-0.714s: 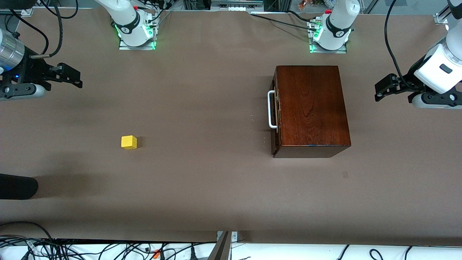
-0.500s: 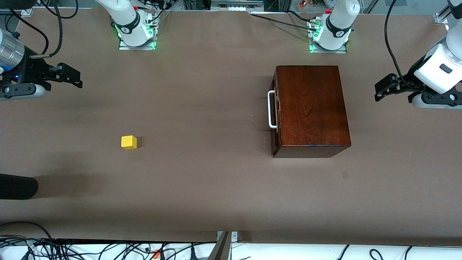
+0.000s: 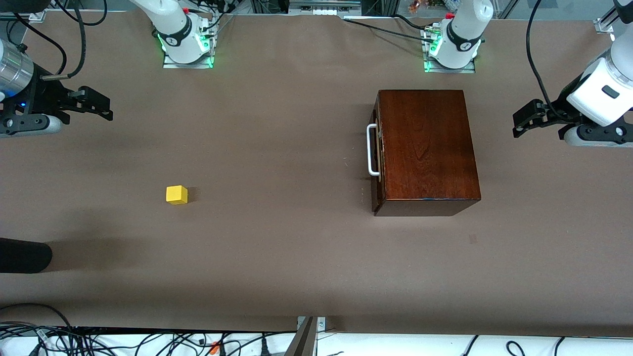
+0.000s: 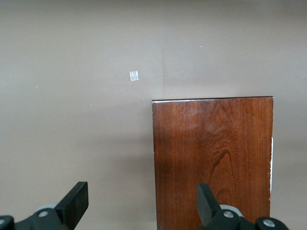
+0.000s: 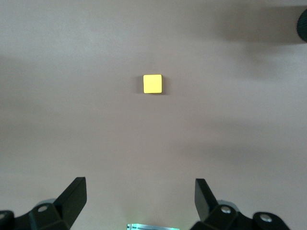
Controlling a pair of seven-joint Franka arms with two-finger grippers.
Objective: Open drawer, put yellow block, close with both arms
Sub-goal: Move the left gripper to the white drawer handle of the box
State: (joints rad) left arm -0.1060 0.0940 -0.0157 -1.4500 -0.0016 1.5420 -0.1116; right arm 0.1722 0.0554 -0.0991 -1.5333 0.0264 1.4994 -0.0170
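The dark mahogany box (image 3: 425,148) stands toward the left arm's end of the table. Its drawer is shut, and the white bar handle (image 3: 372,150) faces the right arm's end. The box top also shows in the left wrist view (image 4: 213,163). The yellow block (image 3: 176,195) lies on the table toward the right arm's end and shows in the right wrist view (image 5: 153,84). My left gripper (image 3: 525,118) is open and empty, up in the air past the box at the left arm's end. My right gripper (image 3: 96,105) is open and empty, up in the air at the right arm's end.
The brown table (image 3: 277,148) stretches between block and box. A small pale patch (image 3: 473,239) lies on it nearer the camera than the box. A black object (image 3: 22,255) juts in at the right arm's end. Cables (image 3: 148,341) run along the near edge.
My left gripper has shifted very slightly upward in the front view. The right arm, block and box have not moved.
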